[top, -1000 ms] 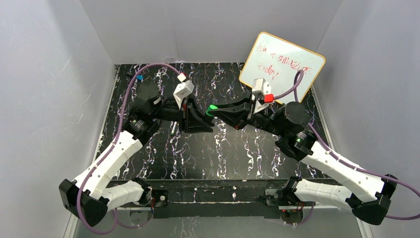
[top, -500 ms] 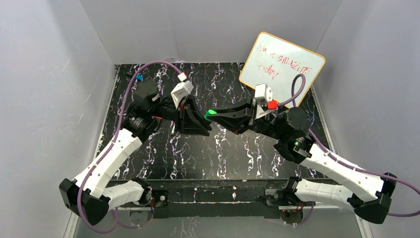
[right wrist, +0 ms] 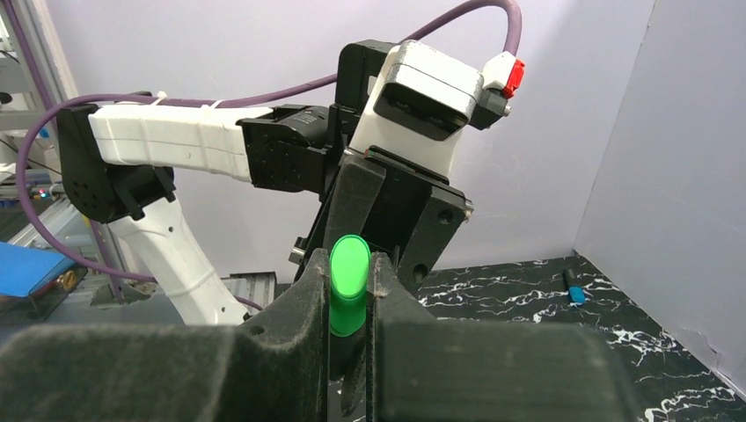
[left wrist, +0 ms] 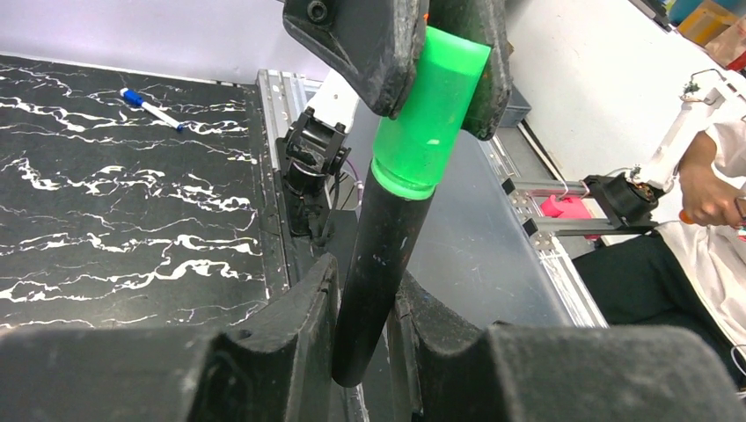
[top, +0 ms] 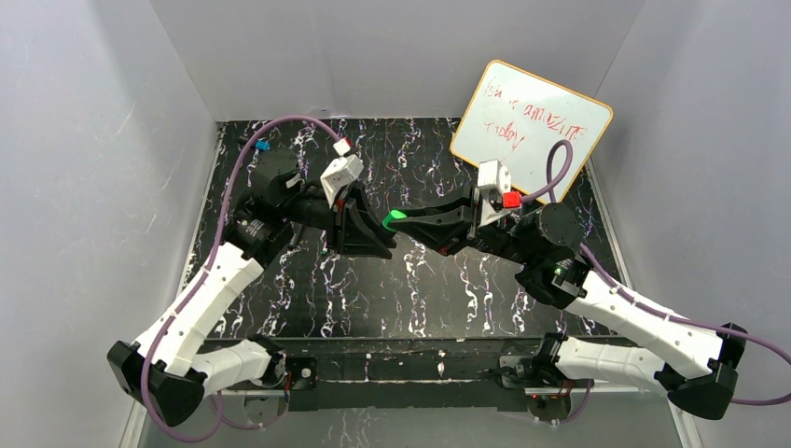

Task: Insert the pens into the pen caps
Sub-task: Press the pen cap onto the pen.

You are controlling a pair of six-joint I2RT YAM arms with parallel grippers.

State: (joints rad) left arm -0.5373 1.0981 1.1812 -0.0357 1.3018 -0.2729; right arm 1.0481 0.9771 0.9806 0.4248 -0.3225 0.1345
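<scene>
Where the two arms meet above the middle of the counter point(top: 438, 308) in the top view, the left gripper point(top: 381, 241) and the right gripper point(top: 403, 220) stand tip to tip. The green cap point(top: 396, 216) shows right at that meeting point. A whiteboard point(top: 532, 117) leans well behind the right gripper.

In the left wrist view, the left gripper point(left wrist: 365, 338) is closed narrow on the black marker point(left wrist: 378, 255), pinching its near end. The marker's long axis runs straight out from this gripper, leaning a little to the right. Its far end sits inside the green cap point(left wrist: 428, 114), whose rim rings the barrel. The right gripper point(left wrist: 422, 44) clamps that cap from the opposite side. Off to the left of the gripper, a blue-capped pen point(left wrist: 151, 107) lies flat on the counter point(left wrist: 106, 220).

In the right wrist view, the right gripper point(right wrist: 347, 312) is closed narrow on the green cap point(right wrist: 349, 277), whose closed end points back at the camera. The left gripper point(right wrist: 387, 220) faces it directly beyond; the marker is hidden behind the cap.
</scene>
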